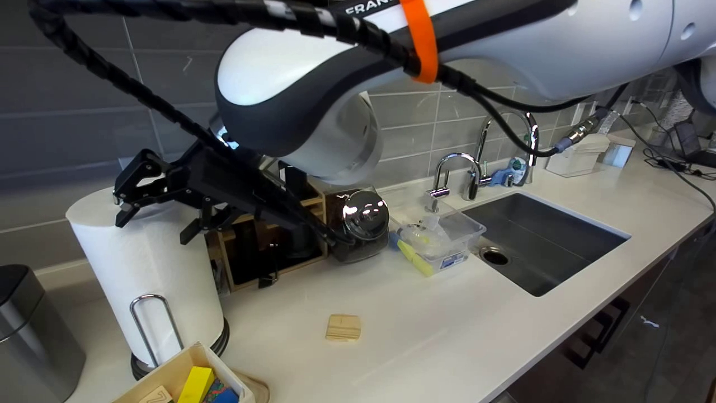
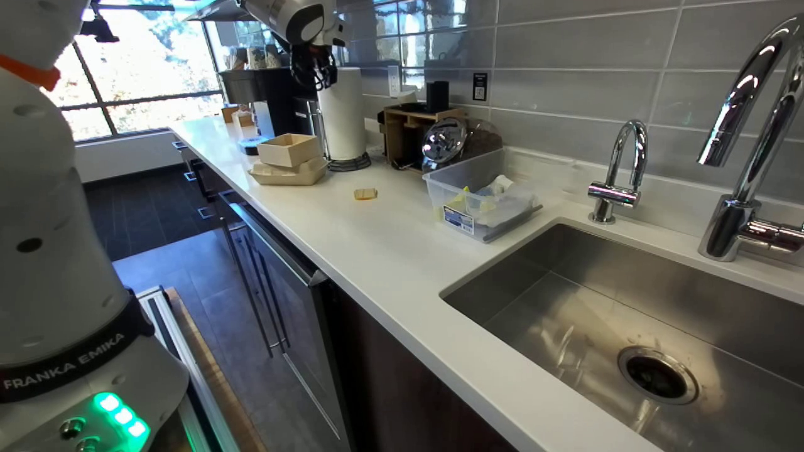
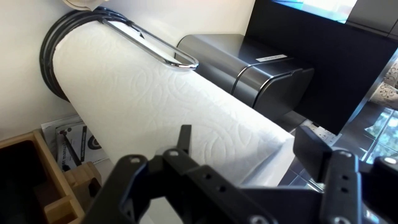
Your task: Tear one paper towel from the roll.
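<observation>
The roll (image 1: 168,274) is a tall white cylinder on a wire holder with a chrome loop. It shows in both exterior views, also here (image 2: 342,119), and lies slantwise across the wrist view (image 3: 133,90). My gripper (image 1: 156,224) is at the roll's upper end; it also shows here (image 2: 320,75). In the wrist view my gripper (image 3: 244,144) is open, its fingers wide apart with the roll's top part behind and between them. The paper towel is the roll's outer layer (image 3: 217,133), with a crease near the top end. I cannot tell whether a finger touches it.
A steel bin (image 1: 33,330) stands beside the roll. A box with coloured blocks (image 1: 151,380) is in front of it. A wooden organizer (image 1: 321,224) and glass jar (image 1: 363,218) stand by the wall. A tan pad (image 1: 343,327), plastic tub (image 1: 456,260) and sink (image 1: 548,246) are farther along.
</observation>
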